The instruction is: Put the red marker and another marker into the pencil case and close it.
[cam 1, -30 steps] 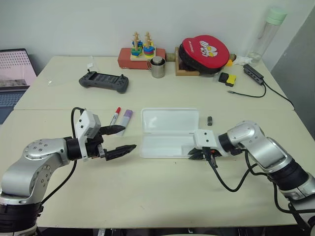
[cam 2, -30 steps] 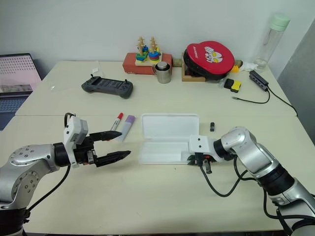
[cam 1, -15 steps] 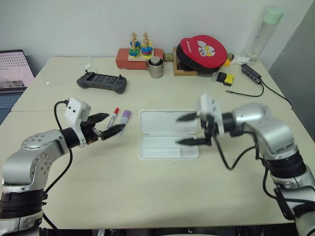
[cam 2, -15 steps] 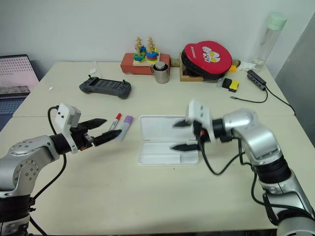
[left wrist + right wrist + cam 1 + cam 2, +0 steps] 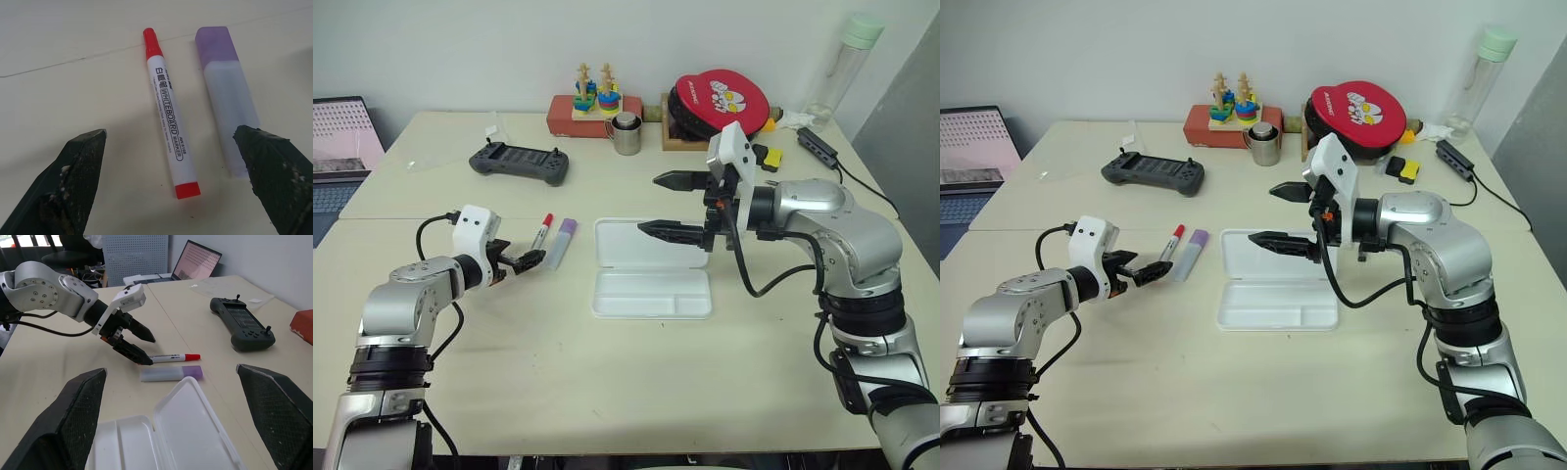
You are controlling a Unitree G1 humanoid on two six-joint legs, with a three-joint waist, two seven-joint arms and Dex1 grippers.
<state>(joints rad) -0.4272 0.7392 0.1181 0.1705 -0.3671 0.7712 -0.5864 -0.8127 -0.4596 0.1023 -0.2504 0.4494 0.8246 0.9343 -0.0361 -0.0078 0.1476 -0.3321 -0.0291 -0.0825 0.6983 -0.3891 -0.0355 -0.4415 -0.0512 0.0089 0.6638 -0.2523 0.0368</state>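
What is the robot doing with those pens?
It is tidying two pens into the white pencil case, which lies open on the table. Its left gripper is open and reaching for the red marker. The fat lilac marker lies right beside it. Neither pen has been picked up yet. The right gripper is open too, held up above the case with nothing in it.

Open pencil case on the table, a gripper on either side of it

The pencil case [image 5: 1278, 279] lies open on the table [image 5: 1234, 382], lid flat behind the tray. Just left of it, the red marker [image 5: 1171, 243] and the lilac marker [image 5: 1190, 253] lie side by side. The left gripper [image 5: 1148, 271], fingers apart, sits low just short of the red marker's near end. The right gripper [image 5: 1281, 215] hangs above the case, spread wide and pointing left.
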